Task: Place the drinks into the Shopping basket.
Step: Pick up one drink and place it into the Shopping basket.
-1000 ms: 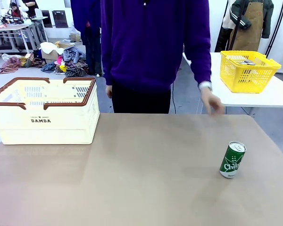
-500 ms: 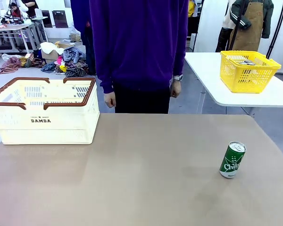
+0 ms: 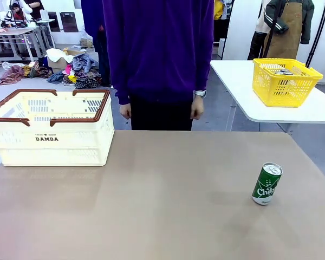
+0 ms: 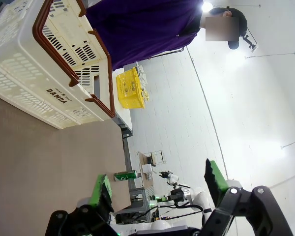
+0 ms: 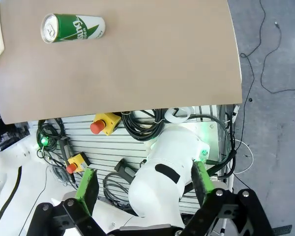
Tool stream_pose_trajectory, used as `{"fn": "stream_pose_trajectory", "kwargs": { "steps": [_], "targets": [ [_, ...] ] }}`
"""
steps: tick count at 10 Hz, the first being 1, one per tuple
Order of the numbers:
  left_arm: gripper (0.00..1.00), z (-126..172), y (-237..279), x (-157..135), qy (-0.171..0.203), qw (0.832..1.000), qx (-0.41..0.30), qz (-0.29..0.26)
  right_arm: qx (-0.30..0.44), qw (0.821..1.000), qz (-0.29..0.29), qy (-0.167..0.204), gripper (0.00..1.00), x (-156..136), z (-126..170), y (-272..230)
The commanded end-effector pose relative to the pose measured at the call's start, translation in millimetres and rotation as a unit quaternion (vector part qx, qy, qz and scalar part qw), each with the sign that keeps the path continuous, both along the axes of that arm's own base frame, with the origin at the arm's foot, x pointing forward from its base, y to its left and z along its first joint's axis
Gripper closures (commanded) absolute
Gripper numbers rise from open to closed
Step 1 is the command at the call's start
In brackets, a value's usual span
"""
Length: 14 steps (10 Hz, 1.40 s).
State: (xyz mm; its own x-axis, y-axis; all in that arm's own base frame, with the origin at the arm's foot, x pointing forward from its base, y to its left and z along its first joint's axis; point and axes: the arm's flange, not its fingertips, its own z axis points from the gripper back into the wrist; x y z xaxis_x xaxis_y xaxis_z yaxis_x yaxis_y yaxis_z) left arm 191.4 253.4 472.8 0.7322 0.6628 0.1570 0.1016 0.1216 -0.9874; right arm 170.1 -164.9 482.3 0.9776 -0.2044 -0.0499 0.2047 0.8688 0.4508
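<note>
One green drink can (image 3: 267,184) with white lettering and a silver top stands upright on the right side of the brown table (image 3: 162,216). The same green can (image 5: 73,27) appears near the top left of the right wrist view, and small in the left wrist view as the can (image 4: 125,175). The cream-white Shopping basket (image 3: 51,130) with brown rim sits at the table's far left; the basket (image 4: 44,64) also fills the upper left of the left wrist view. My left gripper (image 4: 156,185) is open, holding nothing. My right gripper (image 5: 142,183) is open too, off the table's edge.
A person in a purple top (image 3: 160,49) stands at the far side of the table, hands (image 3: 196,108) down at the sides. A small yellow mesh basket (image 3: 284,81) rests on a white side table (image 3: 314,111) at the back right.
The person has drawn the hand back from over the table's far right and now stands straight with both arms down. The can and basket have not moved.
</note>
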Motion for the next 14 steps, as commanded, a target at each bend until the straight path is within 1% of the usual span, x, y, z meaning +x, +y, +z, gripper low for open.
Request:
{"fn": "stream_pose_trajectory", "kwargs": {
  "steps": [1,2,3,4,5,6,7,8,9,10,11,12,13,14],
  "targets": [
    [0.00,3,0,-1,-0.008,1.000,-0.010,0.000,0.084,0.995,-0.040,-0.034,0.00,-49,-3,-75],
    [0.00,3,0,-1,-0.008,1.000,-0.010,0.000,0.000,1.000,0.000,0.000,0.00,0,0,0],
    [0.00,3,0,-1,-0.008,1.000,-0.010,0.000,-0.001,1.000,0.012,0.018,0.00,11,-11,6],
    [0.00,3,0,-1,-0.008,1.000,-0.010,0.000,-0.025,0.999,0.020,0.017,0.00,18,-5,20],
    [0.00,3,0,-1,-0.008,1.000,-0.010,0.000,-0.053,0.998,0.032,0.017,0.00,26,8,37],
    [0.00,3,0,-1,-0.008,1.000,-0.010,0.000,-0.081,0.995,0.055,0.021,0.00,39,21,60],
    [0.00,3,0,-1,-0.008,1.000,-0.010,0.000,-0.102,0.991,0.077,0.029,0.00,54,28,85],
    [0.00,3,0,-1,-0.008,1.000,-0.010,0.000,-0.120,0.986,0.107,0.038,0.00,69,27,118],
    [0.00,3,0,-1,-0.008,1.000,-0.010,0.000,-0.136,0.980,0.134,0.048,0.00,83,19,155],
    [0.00,3,0,-1,-0.008,1.000,-0.010,0.000,-0.160,0.973,0.156,0.057,0.00,94,8,192],
    [0.00,3,0,-1,-0.008,1.000,-0.010,0.000,-0.194,0.963,0.177,0.060,0.00,98,-6,229],
    [0.00,3,0,-1,-0.008,1.000,-0.010,0.000,-0.226,0.955,0.185,0.045,0.00,97,-15,253],
    [0.00,3,0,-1,-0.008,1.000,-0.010,0.000,-0.238,0.952,0.189,0.033,0.00,93,-19,269],
    [0.00,3,0,-1,-0.008,1.000,-0.010,0.000,-0.278,0.950,0.139,0.025,0.00,88,-20,273]
  ]
}}
